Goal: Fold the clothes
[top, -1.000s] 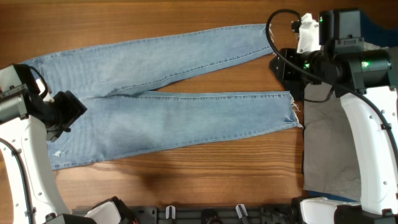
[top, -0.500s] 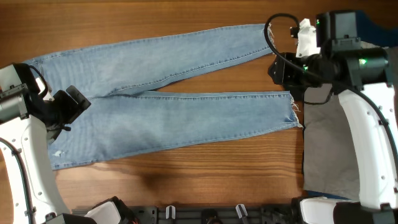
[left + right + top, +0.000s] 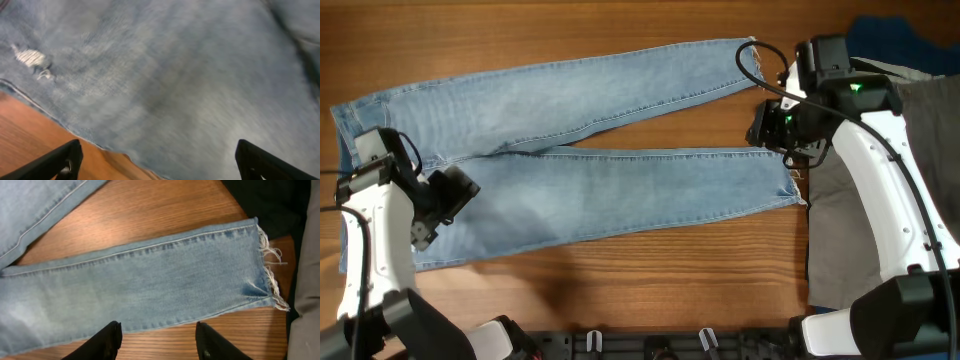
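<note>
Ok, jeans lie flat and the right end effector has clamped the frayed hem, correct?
Not clamped. The right wrist view shows the right end effector open over the lower leg of the jeans, short of the frayed hem, gripping nothing. The jeans do lie flat.

Robotics lab bench, garment-handling rig.

Wood-grain table [image 3: 620, 260] w/ two white jointed arms fixed at the near corners: left arm [image 3: 368, 235], right arm [image 3: 882, 190]. Green status light [image 3: 858, 88] lit on right arm's wrist. Black mounting hardware w/ clips [image 3: 650, 345] along near edge. Fixed overhead cam plus wrist cams = instrumented setup. Test items only: jeans [image 3: 600, 190] spread flat, grey garment [image 3: 850, 240] and dark blue garment [image 3: 890, 30] stacked at the right side.
</note>
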You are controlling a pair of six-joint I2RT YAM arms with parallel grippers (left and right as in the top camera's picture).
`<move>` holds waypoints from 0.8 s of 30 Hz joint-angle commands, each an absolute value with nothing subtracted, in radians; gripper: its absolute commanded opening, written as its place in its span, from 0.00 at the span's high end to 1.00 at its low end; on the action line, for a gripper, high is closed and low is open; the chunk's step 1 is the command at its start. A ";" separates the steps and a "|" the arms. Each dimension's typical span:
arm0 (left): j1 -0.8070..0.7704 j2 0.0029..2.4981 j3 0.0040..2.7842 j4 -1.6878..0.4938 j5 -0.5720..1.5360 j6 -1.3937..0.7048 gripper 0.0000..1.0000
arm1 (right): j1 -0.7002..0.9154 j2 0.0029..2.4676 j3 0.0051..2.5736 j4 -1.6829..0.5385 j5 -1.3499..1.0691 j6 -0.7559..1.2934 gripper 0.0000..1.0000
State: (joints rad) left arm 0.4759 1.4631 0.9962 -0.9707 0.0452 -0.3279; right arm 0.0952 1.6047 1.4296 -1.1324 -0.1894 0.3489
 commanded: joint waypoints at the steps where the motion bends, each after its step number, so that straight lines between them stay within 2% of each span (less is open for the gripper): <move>1: 0.598 1.473 0.989 -0.949 0.005 -0.349 0.05 | 0.056 1.618 1.358 -1.118 -0.171 0.364 0.48; 6: 0.867 1.475 0.988 -0.890 0.011 -0.406 0.02 | 0.048 1.618 1.304 -1.079 -0.183 0.314 0.47; 10: 0.990 1.493 0.987 -0.816 0.017 -0.405 0.12 | 0.048 1.626 1.297 -1.055 -0.182 0.314 0.46; 17: 1.059 1.613 0.987 -0.688 -0.002 -0.400 0.16 | 0.048 1.631 1.297 -1.020 -0.182 0.353 0.46; 22: 1.085 1.720 0.987 -0.610 -0.056 -0.397 0.31 | 0.048 1.631 1.297 -1.020 -0.178 0.367 0.46; 24: 1.087 1.758 0.987 -0.582 -0.061 -0.370 0.32 | 0.048 1.631 1.297 -1.017 -0.178 0.369 0.46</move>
